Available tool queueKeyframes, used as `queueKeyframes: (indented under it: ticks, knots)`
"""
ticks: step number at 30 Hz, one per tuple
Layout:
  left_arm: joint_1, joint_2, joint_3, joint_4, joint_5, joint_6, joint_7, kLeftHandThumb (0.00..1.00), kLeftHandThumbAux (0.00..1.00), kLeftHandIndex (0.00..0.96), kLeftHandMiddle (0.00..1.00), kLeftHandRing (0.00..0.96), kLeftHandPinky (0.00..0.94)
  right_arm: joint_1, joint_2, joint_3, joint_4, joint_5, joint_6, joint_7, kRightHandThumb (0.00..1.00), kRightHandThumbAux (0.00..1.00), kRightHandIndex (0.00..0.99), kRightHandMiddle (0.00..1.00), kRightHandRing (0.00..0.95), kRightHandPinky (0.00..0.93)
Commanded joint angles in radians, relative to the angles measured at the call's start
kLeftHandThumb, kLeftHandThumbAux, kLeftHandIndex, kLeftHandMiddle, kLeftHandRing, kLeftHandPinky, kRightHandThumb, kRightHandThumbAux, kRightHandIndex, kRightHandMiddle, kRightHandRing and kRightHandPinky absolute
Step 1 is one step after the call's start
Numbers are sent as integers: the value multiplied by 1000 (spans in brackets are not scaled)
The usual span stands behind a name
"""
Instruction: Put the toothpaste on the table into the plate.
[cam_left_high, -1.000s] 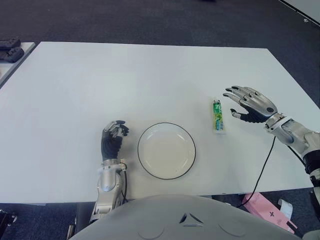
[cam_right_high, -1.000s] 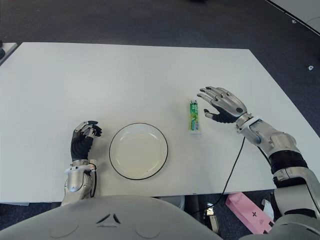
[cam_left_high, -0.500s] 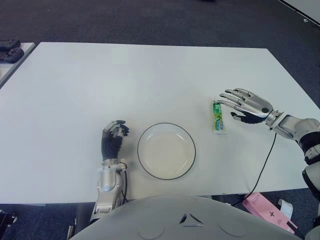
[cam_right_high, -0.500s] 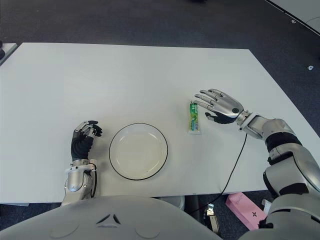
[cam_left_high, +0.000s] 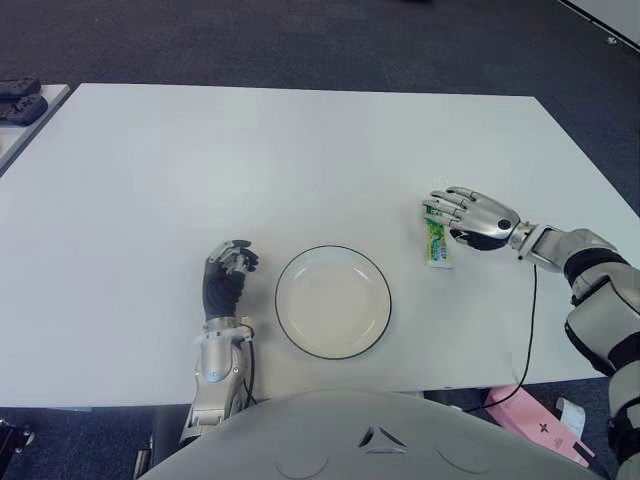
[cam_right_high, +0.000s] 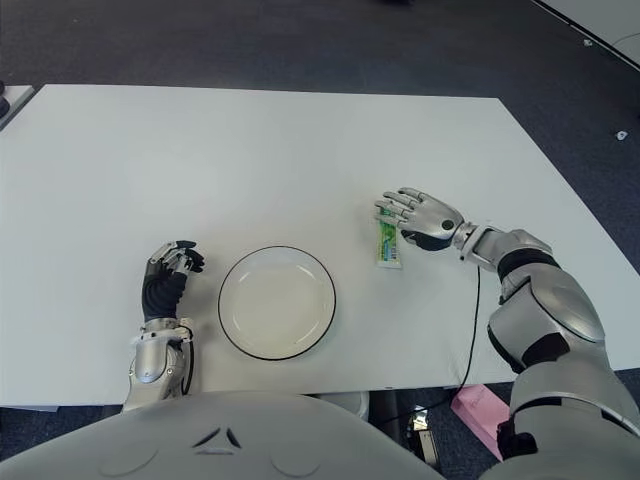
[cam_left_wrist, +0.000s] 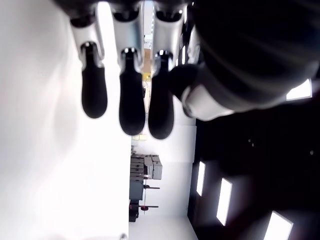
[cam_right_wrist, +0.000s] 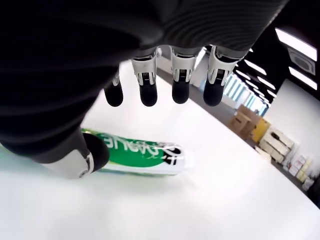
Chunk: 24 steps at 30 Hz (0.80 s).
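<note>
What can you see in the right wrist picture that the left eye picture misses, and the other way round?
Only the right wrist view shows the gap under the right robot hand: its fingers hang spread above the toothpaste, not closed on it, with the thumb beside the tube, and a room with stacked boxes lies behind.

Only the left eye view shows the whole layout: the plate with nothing in it, left of the tube, the left robot hand curled further left, and the dark floor.

Both show the green and white toothpaste lying on the white table.
</note>
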Motion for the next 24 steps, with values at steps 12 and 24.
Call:
queueKeyframes:
  ticks: [12,24]
  knots:
    - [17,-45,-2,29,-4,31,6,703,718,430,572,562,534,-52,47,117,33,-4,41,-28,693,616,0,0,0,0]
    - [25,-49,-5,19,-4,33,8,703,718,430,573,563,539,-34,109,139,74,23,98,33,695,597,0,0,0,0]
